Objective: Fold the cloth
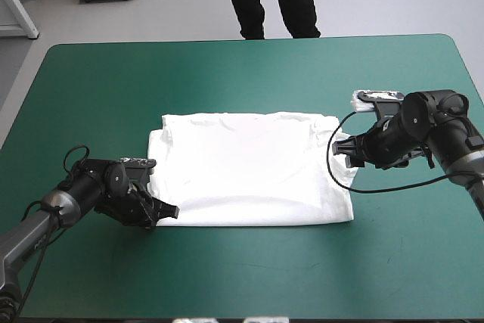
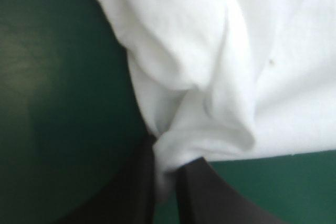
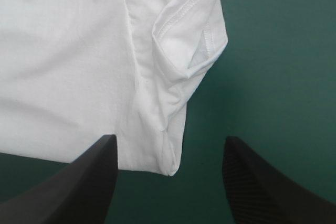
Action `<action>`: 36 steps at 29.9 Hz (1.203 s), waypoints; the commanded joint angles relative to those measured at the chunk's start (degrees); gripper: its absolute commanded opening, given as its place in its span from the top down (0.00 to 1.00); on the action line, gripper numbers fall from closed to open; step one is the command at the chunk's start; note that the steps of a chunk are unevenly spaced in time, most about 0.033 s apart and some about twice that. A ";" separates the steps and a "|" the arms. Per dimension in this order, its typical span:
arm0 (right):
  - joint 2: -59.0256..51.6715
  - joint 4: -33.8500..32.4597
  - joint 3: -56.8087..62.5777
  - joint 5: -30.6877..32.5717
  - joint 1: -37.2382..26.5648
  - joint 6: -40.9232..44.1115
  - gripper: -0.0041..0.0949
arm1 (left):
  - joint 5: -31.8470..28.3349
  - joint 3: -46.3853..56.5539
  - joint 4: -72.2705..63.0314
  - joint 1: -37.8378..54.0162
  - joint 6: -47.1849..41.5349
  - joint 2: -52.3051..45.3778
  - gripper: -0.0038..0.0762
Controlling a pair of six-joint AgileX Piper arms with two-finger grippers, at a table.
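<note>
Left hand [image 2: 166, 174] pinches the near-left corner of the T-shirt [image 1: 249, 168], flat mid-counter [image 1: 227, 277], right hand [image 3: 169, 144] spread at its right edge: should clamp first, then lift both evenly.

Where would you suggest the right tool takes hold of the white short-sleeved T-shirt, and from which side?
Probably the right-edge corner beside the tucked sleeve of the white short-sleeved T-shirt, coming from the right: its layers lie flat there, well below the fingers of the open right tool.
</note>
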 commanded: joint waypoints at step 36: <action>5.92 1.98 24.33 -20.03 9.41 11.79 0.51 | -3.84 -0.69 -5.06 -0.17 3.89 -0.23 0.96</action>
